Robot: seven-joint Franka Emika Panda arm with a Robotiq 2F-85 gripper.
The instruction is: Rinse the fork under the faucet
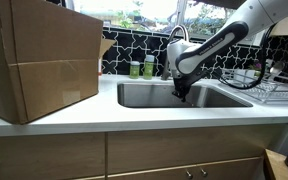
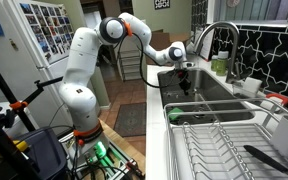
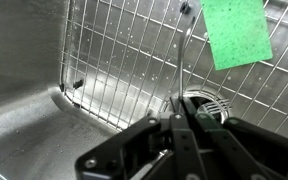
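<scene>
My gripper (image 3: pixel 187 122) is shut on the fork (image 3: pixel 185 60). The fork is a thin silver piece that sticks out from between the fingertips over the wire grid on the sink floor. In both exterior views the gripper (image 1: pixel 182 92) (image 2: pixel 185 80) hangs down inside the steel sink (image 1: pixel 144 97) (image 2: pixel 219 108). It is just in front of and below the tall arched faucet (image 1: pixel 177 40) (image 2: pixel 216 35). I cannot tell whether water is running. The fork is too small to make out in the exterior views.
A green sponge (image 3: pixel 236 32) lies on the sink grid, and the drain (image 3: pixel 206 104) is right under the fingers. Two small green bottles (image 1: pixel 142 68) stand behind the sink. A big cardboard box (image 1: pixel 39 60) sits on the counter. A wire dish rack (image 2: pixel 214 150) (image 1: pixel 274 88) stands beside the sink.
</scene>
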